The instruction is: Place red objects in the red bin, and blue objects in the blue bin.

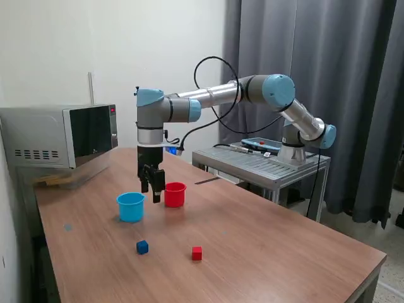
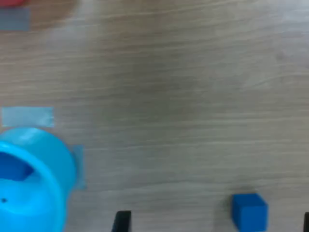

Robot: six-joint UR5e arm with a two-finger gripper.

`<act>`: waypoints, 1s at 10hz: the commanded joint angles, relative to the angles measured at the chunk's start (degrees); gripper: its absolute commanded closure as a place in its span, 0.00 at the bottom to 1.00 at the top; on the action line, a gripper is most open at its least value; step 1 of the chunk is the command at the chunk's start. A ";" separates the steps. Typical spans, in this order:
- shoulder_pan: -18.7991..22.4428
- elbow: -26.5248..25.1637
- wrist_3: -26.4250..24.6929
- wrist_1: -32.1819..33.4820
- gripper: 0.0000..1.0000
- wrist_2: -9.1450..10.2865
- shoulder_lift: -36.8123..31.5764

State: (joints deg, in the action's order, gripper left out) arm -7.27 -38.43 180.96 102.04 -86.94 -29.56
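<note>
Dark blue plastic or painted wood is suggested by the loose blue cube (image 1: 142, 247) on the table (image 1: 271, 252), lying nearer the camera than the gripper (image 1: 152, 187) and well apart from it. It is judged rigid, light and flat-sided; opposite faces are best pinched squarely, since a corner grip could let it twist. A red cube (image 1: 197, 253) lies beside it, apart. The gripper is held above the table between the blue bin (image 1: 130, 206) and the red bin (image 1: 175, 194), pointing straight down, the forearm reaching horizontally from the base. In the wrist view a dark blue shape is seen inside the blue bin (image 2: 29, 183). The fingertips (image 2: 121, 221) are seen spread wide, with nothing between them, and the blue cube (image 2: 249, 210) lies between their lines.
</note>
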 commanded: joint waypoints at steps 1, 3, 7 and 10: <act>2.25 -0.07 -0.16 0.00 0.00 0.01 -0.14; 3.74 -0.85 -0.78 -0.09 0.00 -0.08 -0.49; 4.45 -10.51 0.01 -0.53 0.00 -0.25 -9.88; 4.63 -12.02 0.54 -0.62 0.00 -0.60 -12.79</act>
State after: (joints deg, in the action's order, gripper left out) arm -2.73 -49.59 181.20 101.47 -87.40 -40.86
